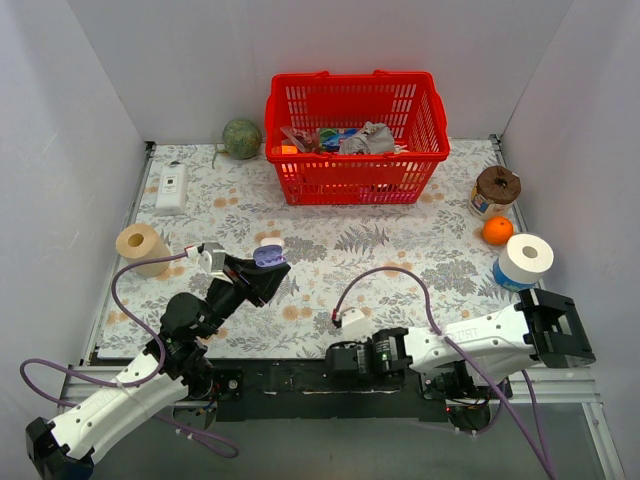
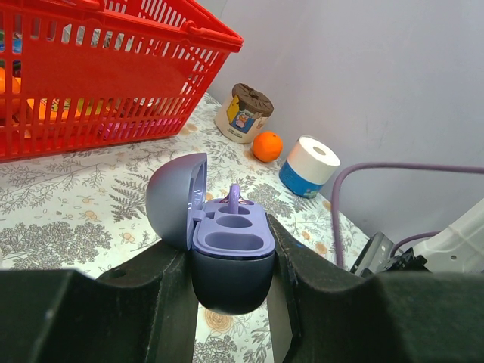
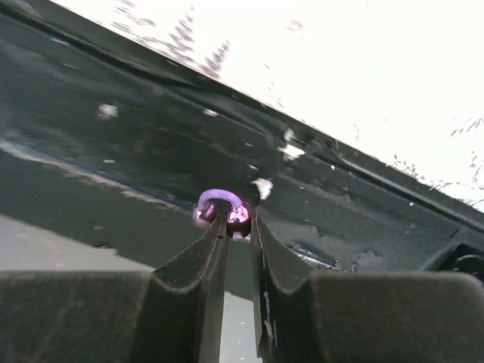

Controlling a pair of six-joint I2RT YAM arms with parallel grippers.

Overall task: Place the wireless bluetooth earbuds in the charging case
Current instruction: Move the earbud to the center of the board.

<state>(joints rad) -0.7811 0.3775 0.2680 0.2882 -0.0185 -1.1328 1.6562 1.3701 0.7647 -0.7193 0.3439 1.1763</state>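
holding the charging case (image 2: 231, 261) clamped between its two fingers, the left gripper (image 2: 227, 242) has it raised off the floral table cover (image 2: 76, 219). the lid is swung open to one side and the socket face is turned upward.

the right gripper (image 3: 238, 227) is low over the black strip (image 3: 113, 128) at the near edge of the table. its jaws stand close together with only a narrow gap. a small glossy purple earbud (image 3: 221, 210) sits right at the fingertips, more against one finger than centred in the gap. whether it is truly pinched or only touched cannot be told.

the coming move turns on one relation. from the right gripper, the case lies further out over the table and toward the robot's left, near but clearly apart. the bud would have to travel away from the bases and leftward to reach the open sockets. those two sockets run in line along the left fingers, one behind the other. the right arm is the one at the bud, and the left arm only presents the case.

a pale lilac stem (image 2: 234, 195) stands up from the far socket. it may be the other bud already seated, but it is too small to be sure. in the top view the right fingertips and the bud are lost against the dark strip. the bud's own long axis cannot be read.
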